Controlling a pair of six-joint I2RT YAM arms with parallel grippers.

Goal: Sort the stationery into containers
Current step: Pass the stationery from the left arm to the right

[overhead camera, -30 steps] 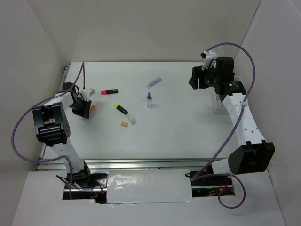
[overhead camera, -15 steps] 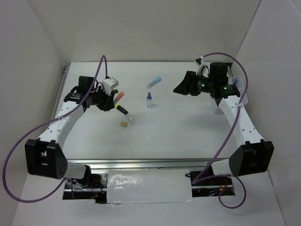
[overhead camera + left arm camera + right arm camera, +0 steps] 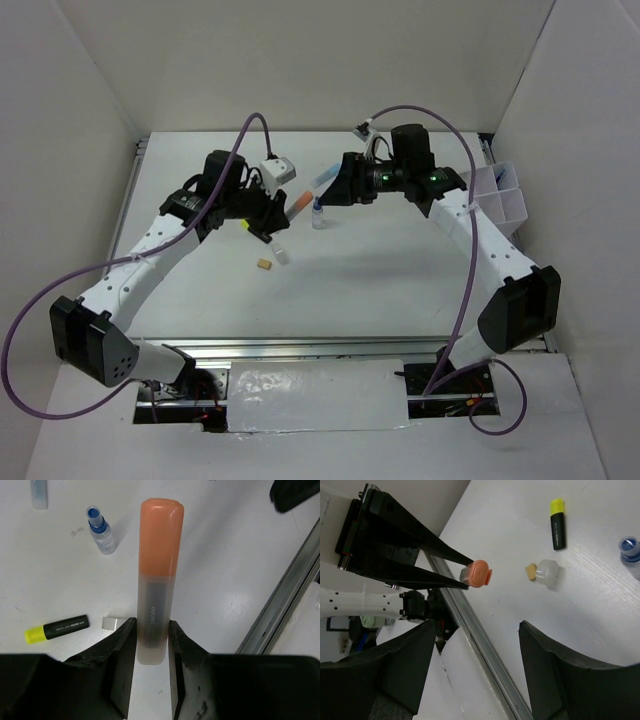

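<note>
Presently the left gripper (image 3: 152, 636) is clamping the lower end of an orange-capped highlighter (image 3: 159, 570), its jaws closed snugly on the frosted barrel, and is holding it aloft over the middle of the table (image 3: 400, 270). The right gripper (image 3: 477, 624) is facing it with jaws spread wide, gripping nothing. Sorting is looking barely under way. The organiser tray (image 3: 510, 205) is sitting at the far right edge, well apart from the held highlighter, and its contents are too small to tell. Lying loose on the table are the yellow highlighter (image 3: 57, 628), blue-capped bottle (image 3: 100, 530), capped tube (image 3: 39, 492), tan eraser (image 3: 531, 571) and a small clear piece (image 3: 547, 573). The right arm is standing between the held highlighter and the tray.
</note>
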